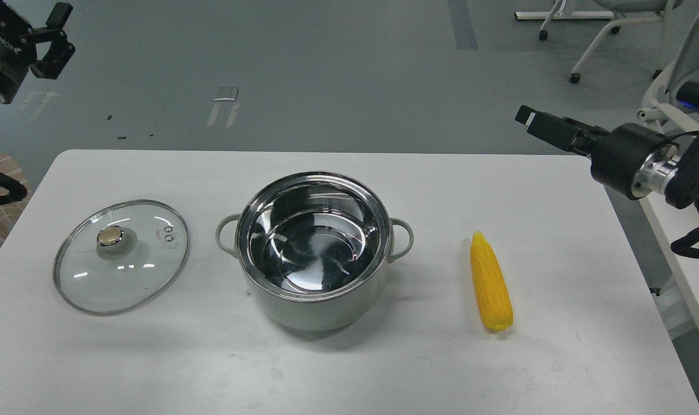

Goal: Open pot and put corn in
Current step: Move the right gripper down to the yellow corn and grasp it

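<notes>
One corn (491, 282) (beside open pot (314, 253))

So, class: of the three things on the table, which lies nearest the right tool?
The corn, right of the pot; the glass lid lies farthest left.

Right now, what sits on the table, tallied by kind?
Pot: 1, open and empty
Glass lid: 1, lying left of the pot
Corn: 1, lying right of the pot
Total: 3
</notes>
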`<state>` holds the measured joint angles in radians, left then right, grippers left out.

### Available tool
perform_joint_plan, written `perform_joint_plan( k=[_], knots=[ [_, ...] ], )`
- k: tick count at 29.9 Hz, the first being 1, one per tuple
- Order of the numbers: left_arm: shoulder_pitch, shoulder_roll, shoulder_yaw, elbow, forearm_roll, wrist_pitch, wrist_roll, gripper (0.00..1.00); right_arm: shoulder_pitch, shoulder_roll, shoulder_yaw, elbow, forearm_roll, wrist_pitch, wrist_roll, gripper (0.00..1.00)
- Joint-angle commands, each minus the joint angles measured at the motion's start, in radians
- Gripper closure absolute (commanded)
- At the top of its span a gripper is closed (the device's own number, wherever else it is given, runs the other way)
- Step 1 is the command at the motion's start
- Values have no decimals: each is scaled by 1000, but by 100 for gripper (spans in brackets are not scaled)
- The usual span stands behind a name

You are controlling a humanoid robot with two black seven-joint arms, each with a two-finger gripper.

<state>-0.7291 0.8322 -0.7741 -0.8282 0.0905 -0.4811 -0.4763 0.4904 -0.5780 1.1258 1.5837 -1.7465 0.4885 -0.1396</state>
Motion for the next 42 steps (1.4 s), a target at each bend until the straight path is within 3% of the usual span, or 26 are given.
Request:
perform_joint_plan(
  k=[1, 5, 14, 16, 18, 21, 26, 28, 31, 34, 37, 40, 42],
  knots=[
    [1, -69, -65, 61, -60, -8, 71, 2, 14, 6, -108, -1, -102, 0, -5, 0],
    [-1, -114, -152, 61, -51, -8, 119, 2, 5, 46, -185, -7, -157, 0, -9, 0],
    [1, -128, -162, -77, -44, -8, 119, 2, -72, 116, -276, -71, -252, 0, -38, 0],
    [2, -119, -160, -92, -44, -8, 117, 2, -87, 159, -281, -100, -255, 0, -89, 0],
    [2, -123, -160, -86, -44, -8, 117, 2, -114, 178, -281, -123, -260, 0, -110, 0],
    [2, -125, -160, -84, -44, -8, 117, 2, -128, 187, -302, -136, -312, 0, -112, 0],
    [2, -127, -160, -83, -44, -8, 117, 2, -133, 191, -330, -154, -344, 0, -117, 9],
    [2, -127, -160, -83, -44, -8, 117, 2, -136, 196, -331, -157, -344, 0, -118, 15],
    [2, -125, -162, -83, -44, -8, 117, 2, -145, 196, -330, -160, -343, 0, -117, 35],
    [2, -125, -162, -83, -44, -8, 117, 2, -145, 195, -330, -163, -341, 0, -115, 43],
    [2, -122, -162, -83, -44, -8, 117, 2, -148, 195, -330, -165, -334, 0, -110, 56],
    [2, -116, -162, -83, -44, -8, 117, 2, -150, 195, -328, -159, -329, 0, -107, 75],
    [4, -102, -160, -83, -44, -8, 116, 2, -148, 188, -313, -151, -327, 0, -107, 94]
  ],
)
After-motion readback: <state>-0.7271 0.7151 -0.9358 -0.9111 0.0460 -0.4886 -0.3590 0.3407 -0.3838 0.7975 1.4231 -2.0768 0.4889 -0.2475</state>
